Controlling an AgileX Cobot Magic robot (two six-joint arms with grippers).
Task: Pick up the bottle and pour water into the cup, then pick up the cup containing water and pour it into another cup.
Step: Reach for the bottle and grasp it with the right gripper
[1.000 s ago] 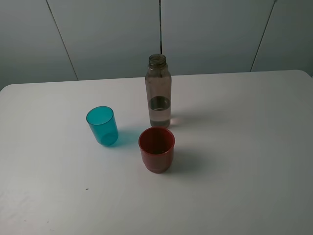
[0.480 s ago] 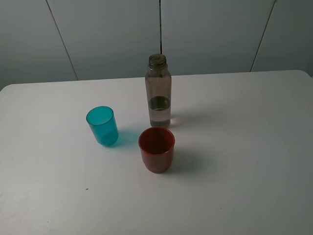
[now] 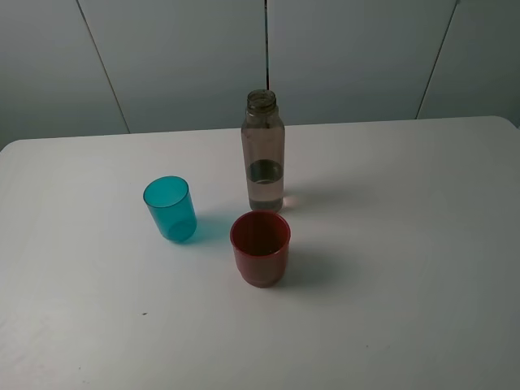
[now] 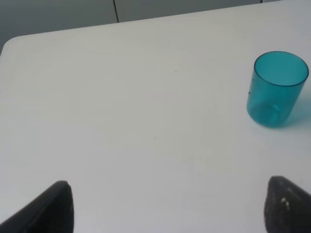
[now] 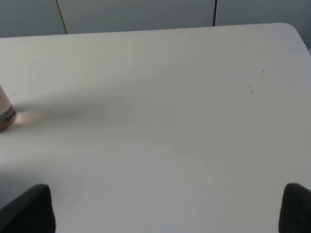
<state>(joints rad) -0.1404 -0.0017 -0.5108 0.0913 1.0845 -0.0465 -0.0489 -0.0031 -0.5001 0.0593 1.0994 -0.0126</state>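
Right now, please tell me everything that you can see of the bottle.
The bottle is tall and slim, of clear plastic with a brownish tint. Its threaded neck has no cap. It holds some water, less than half full. It stands upright on the white table, toward the far side, just behind the red cup and seemingly apart from it. The teal cup stands further off, to its front left. Only the table touches it.
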